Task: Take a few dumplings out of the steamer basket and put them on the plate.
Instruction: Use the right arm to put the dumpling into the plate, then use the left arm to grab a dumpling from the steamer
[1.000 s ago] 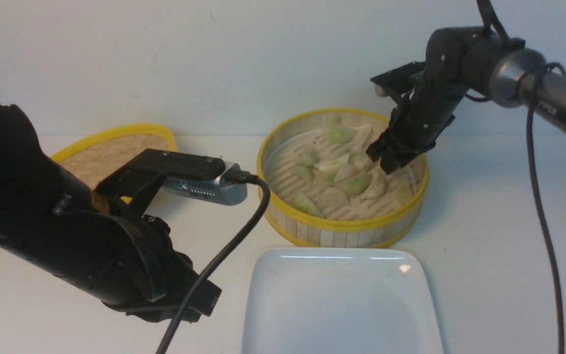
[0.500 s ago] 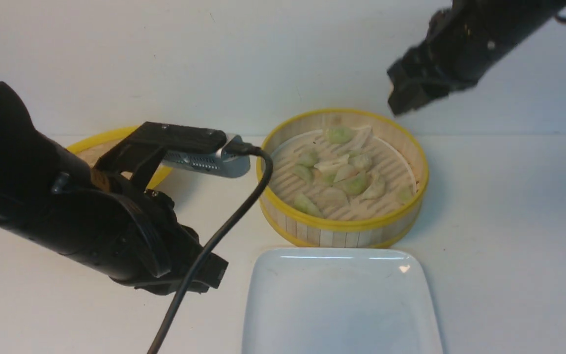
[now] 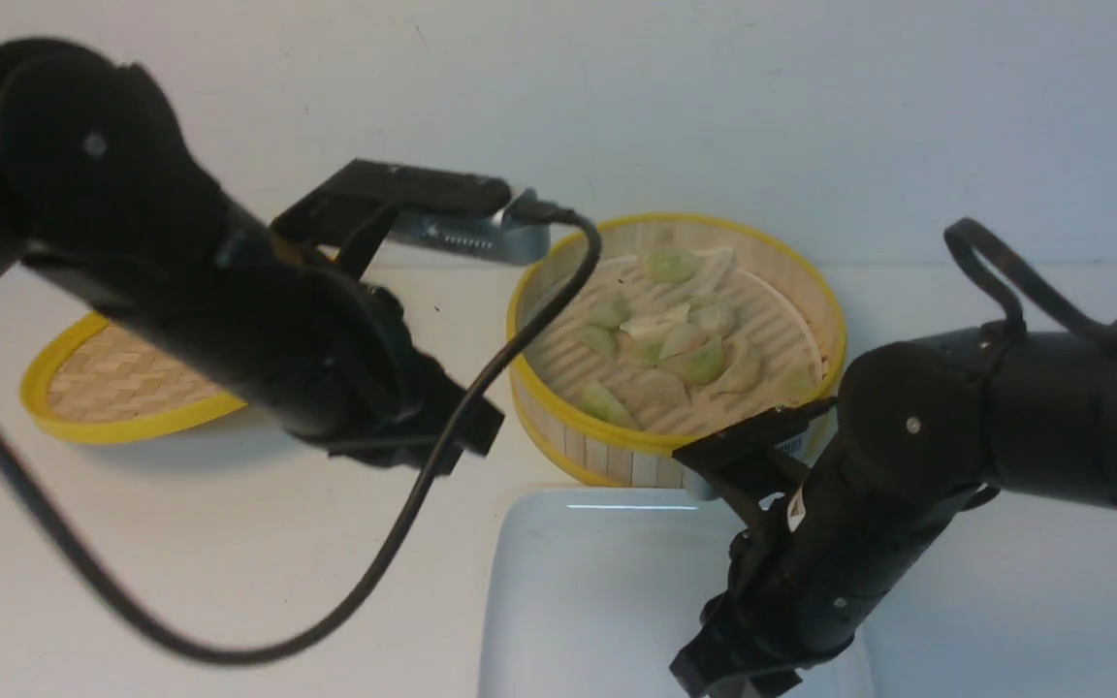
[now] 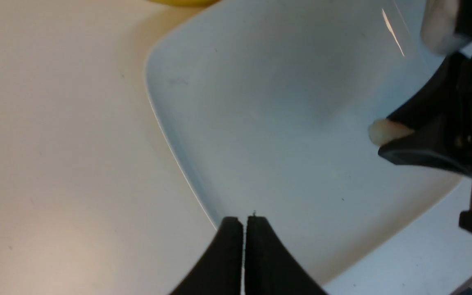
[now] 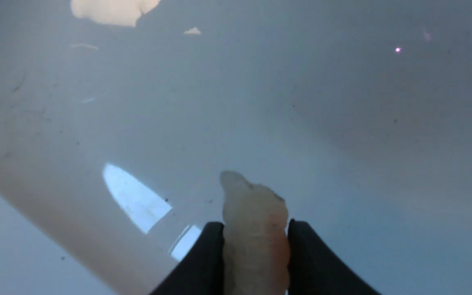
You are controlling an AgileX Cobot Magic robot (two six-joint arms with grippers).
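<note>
Smooth white tabletop (image 3: 1005, 601) stretches left of the glossy square plate (image 3: 597, 582), giving room up to the woven, yellow-rimmed lid (image 3: 122, 373). Just behind the plate's far edge, the slatted bamboo steamer basket (image 3: 583, 448) holds pale, crescent dumplings (image 3: 702, 363). Over the plate, the right gripper (image 5: 256, 254) has its jaws clamped on a soft, translucent dumpling (image 5: 256, 229). The left gripper (image 4: 244, 246), jaws together, hangs above the tabletop near the basket.

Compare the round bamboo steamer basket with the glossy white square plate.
The round bamboo steamer basket has tall slatted walls; the glossy white square plate has only a shallow rim. The basket is tan with yellow rims, the plate plain white. The basket holds several dumplings; the plate has none visible on it. Both sit upright.
</note>
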